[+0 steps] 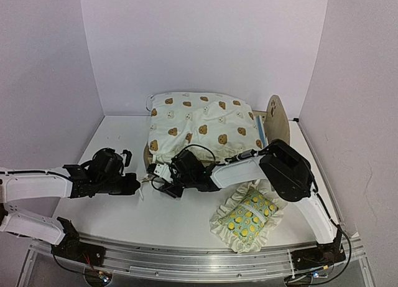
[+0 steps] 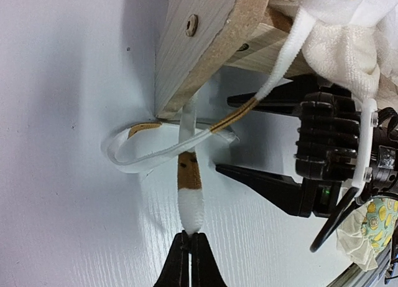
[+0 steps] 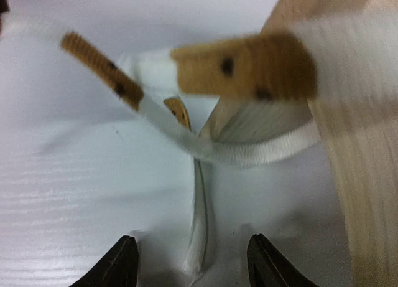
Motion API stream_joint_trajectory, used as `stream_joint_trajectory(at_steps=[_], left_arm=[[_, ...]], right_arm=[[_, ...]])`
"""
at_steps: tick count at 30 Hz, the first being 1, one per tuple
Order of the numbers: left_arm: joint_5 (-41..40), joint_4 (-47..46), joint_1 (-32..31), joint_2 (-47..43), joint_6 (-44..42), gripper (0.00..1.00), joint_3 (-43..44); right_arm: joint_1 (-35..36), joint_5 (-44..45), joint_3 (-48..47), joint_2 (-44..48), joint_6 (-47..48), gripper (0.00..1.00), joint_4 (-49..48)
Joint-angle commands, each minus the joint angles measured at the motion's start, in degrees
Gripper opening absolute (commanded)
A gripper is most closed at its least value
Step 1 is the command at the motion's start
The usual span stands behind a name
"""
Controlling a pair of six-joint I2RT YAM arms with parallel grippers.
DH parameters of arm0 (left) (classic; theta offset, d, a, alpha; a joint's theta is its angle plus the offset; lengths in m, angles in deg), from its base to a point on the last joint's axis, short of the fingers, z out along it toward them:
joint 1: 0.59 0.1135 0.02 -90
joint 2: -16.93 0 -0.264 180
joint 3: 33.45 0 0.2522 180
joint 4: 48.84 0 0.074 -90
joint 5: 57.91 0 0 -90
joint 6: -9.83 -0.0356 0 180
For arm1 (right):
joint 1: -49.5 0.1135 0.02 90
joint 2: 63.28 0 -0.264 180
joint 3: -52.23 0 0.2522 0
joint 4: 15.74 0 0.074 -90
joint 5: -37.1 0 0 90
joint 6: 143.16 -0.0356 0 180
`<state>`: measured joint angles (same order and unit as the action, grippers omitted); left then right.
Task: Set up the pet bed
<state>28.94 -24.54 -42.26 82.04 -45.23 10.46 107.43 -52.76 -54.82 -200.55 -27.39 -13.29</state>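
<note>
Pet bed point(image 2: 196, 56) pale grained wood; left end effector point(image 2: 190, 257) pinches flat woven tie point(image 2: 189, 197); right end effector point(image 3: 193, 265) spread.

Bear-print cushion point(image 1: 202, 128) — lemon pillow point(image 1: 247, 217)

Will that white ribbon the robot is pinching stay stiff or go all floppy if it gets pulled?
Probably floppy: the matching ribbon beside it lies in a loose curl on the table. The pinched ribbon looks thin and flat, so it is likely very light. Its ribbed weave may help the shut left gripper grip it without slipping.
</note>
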Motion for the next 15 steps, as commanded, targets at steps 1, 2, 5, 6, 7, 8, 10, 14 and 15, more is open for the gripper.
stream_joint_trajectory(at_steps=[1, 2, 5, 6, 7, 8, 10, 14, 15], left_arm=[[-0.14, -0.74, 0.25, -0.67, -0.22, 0.00, -0.44], [0.06, -1.01, 0.24, -0.40, -0.20, 0.00, -0.44], [0.62, -1.64, 0.27, -0.31, -0.12, 0.00, -0.59], [0.72, -1.73, 0.28, -0.30, -0.07, 0.00, -0.56], [0.82, -1.67, 0.28, -0.32, -0.05, 0.00, -0.56], [0.86, -1.57, 0.25, -0.34, -0.05, 0.00, -0.54], [0.97, -1.41, 0.27, -0.47, 0.02, 0.00, -0.45], [1.34, -1.37, 0.27, -0.95, 0.24, 0.00, -0.51], [1.35, -1.32, 0.27, -1.08, 0.29, 0.00, -0.52]], right_arm=[[-1.60, -3.73, 2.92, 4.75, -4.68, 0.63, 2.99], [-1.60, -3.17, 2.13, 4.27, -4.57, 0.63, 3.57], [-1.61, -0.89, -2.19, 1.43, -4.50, 0.63, 6.55], [-1.65, -0.43, -3.16, 0.49, -4.70, 0.63, 6.70], [-1.69, 0.43, -4.46, -0.94, -5.15, 0.62, 7.01], [-1.81, 1.79, -6.16, -2.15, -5.64, 0.62, 7.69], [-2.23, 2.97, -9.69, -4.29, -6.69, 0.61, 10.04], [-3.34, 3.48, -15.43, -7.60, -10.49, 0.60, 16.43], [-3.42, 3.48, -15.72, -7.78, -10.96, 0.59, 17.18]])
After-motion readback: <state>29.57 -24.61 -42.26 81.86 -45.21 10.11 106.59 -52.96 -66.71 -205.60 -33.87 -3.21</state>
